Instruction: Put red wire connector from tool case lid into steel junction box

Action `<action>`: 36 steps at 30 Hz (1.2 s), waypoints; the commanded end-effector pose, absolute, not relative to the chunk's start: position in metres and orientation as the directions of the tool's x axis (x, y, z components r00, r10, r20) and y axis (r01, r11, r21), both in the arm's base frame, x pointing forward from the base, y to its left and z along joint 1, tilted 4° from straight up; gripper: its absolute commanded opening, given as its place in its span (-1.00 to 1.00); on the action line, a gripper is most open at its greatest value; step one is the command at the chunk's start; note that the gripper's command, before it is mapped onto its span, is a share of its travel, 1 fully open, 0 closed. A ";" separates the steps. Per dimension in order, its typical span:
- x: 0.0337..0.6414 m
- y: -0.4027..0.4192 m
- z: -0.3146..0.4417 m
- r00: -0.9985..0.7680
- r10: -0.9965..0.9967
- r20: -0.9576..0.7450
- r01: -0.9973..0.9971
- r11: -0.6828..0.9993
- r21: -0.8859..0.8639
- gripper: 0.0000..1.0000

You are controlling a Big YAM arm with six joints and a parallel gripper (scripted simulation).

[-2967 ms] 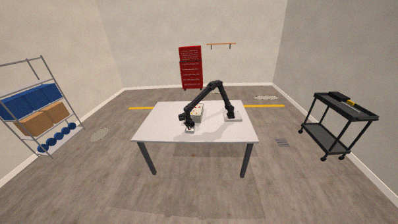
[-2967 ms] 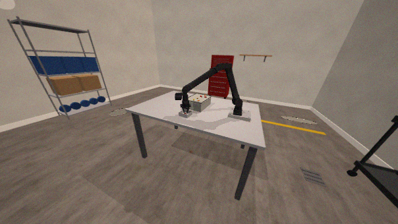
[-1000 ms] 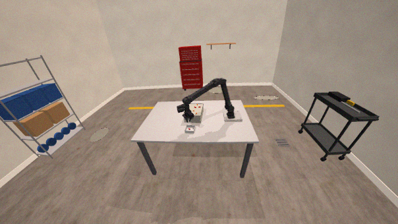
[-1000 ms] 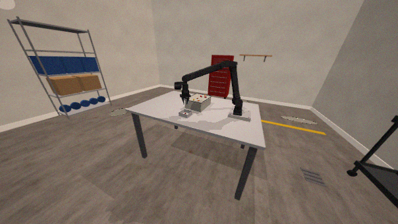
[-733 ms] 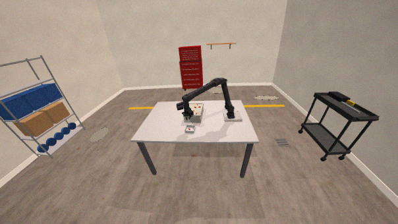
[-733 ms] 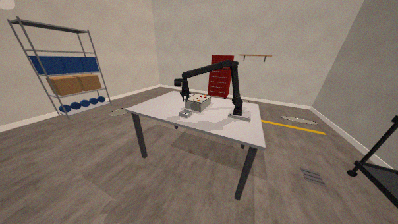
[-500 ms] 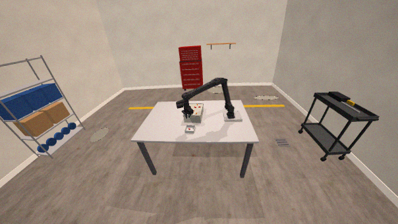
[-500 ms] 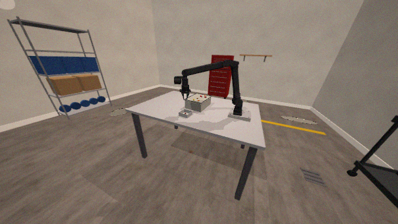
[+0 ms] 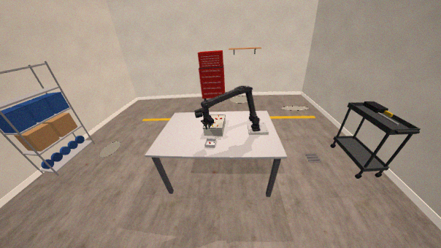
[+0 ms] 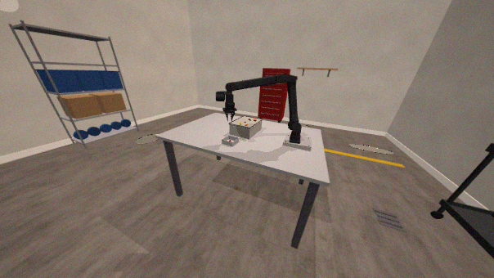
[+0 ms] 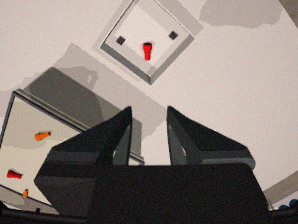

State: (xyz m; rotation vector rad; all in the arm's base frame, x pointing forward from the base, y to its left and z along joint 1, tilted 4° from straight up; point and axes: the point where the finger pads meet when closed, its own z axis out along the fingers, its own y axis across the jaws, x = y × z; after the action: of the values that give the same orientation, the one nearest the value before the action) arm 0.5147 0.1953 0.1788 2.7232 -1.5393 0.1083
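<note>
The arm reaches from its base plate at the right of the table and holds the end effector above the near left rim of the tool case. You can see table surface through the gap between the two fingers: they stand partly closed, with a narrow gap, and grip nothing.

The steel junction box lies on the table just in front of the case, toward the near edge, and one red wire connector rests on its floor between two dark holes. More connectors, red and orange, lie in the case's lid at the left of the wrist view. Judged from this, the deposit looks complete.

What could go wrong from here:
- If you lower the end effector where it hangs, a finger may catch the case rim and shove the case against the junction box, which is light and unfixed.
- If you sweep toward the near edge at low height, the fingers could clip the box wall and tip the connector out.
- If you dip into the lid with the fingers this narrow, they may push the loose connectors aside rather than straddle one.
</note>
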 end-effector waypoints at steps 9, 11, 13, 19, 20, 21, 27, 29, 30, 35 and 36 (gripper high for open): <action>0.516 0.197 0.178 0.508 -0.859 0.066 -0.860 -0.510 -0.009 -0.43; 0.519 0.198 0.189 0.508 -0.859 0.068 -0.860 -0.510 -0.023 -0.43; 0.519 0.200 0.210 0.507 -0.859 0.071 -0.859 -0.511 -0.040 -0.43; 0.519 0.203 0.233 0.508 -0.858 0.074 -0.856 -0.513 -0.064 -0.43; 0.519 0.204 0.234 0.508 -0.858 0.074 -0.856 -0.513 -0.068 -0.43; 0.519 0.204 0.236 0.509 -0.858 0.075 -0.855 -0.513 -0.071 -0.43; 0.521 0.204 0.238 0.508 -0.858 0.076 -0.855 -0.512 -0.075 -0.43; 0.522 0.203 0.235 0.507 -0.859 0.075 -0.856 -0.512 -0.071 -0.43; 0.522 0.203 0.234 0.506 -0.859 0.075 -0.857 -0.511 -0.069 -0.43; 0.523 0.202 0.232 0.506 -0.859 0.074 -0.858 -0.510 -0.065 -0.43; 0.523 0.202 0.231 0.506 -0.860 0.074 -0.858 -0.510 -0.064 -0.43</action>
State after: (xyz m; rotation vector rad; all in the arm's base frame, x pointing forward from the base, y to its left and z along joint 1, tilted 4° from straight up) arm 0.5123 0.1964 0.2054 2.7193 -1.5366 0.1019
